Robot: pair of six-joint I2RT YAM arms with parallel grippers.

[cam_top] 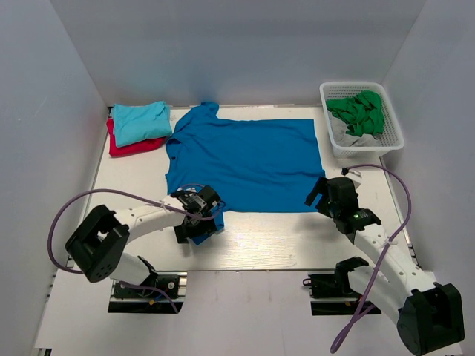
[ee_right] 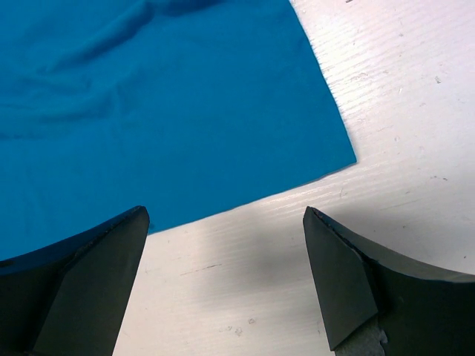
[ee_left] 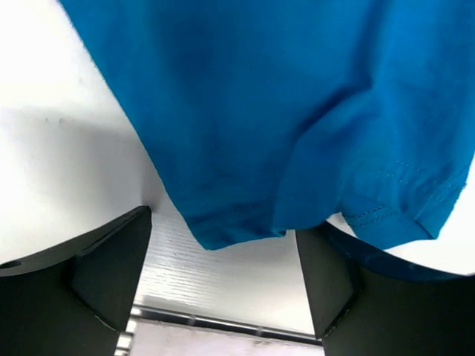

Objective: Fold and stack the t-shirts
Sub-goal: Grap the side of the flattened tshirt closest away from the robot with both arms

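With the royal-blue t-shirt (cam_top: 249,159) spread flat mid-frame on the tabletop (cam_top: 282,241), close the wide-open left gripper (cam_top: 200,222) on the sleeve edge (ee_left: 237,222) draped between its jaws, lower the wide-open, empty right gripper (ee_right: 226,211) onto the lower-right hem corner (ee_right: 345,157), then lift both evenly.

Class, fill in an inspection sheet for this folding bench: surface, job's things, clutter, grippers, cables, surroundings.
Surface: white table, clothes lying on it.
Job's things: blue t-shirt spread flat mid-table; turquoise t-shirt folded on top of red t-shirt, far left corner.
Clutter: white basket at far right holding green cloth.
Grippers: left gripper open at the blue shirt's near sleeve; right gripper open beside its near hem corner.
Cables: purple cable loops off each arm.
Surroundings: plain grey walls on three sides.
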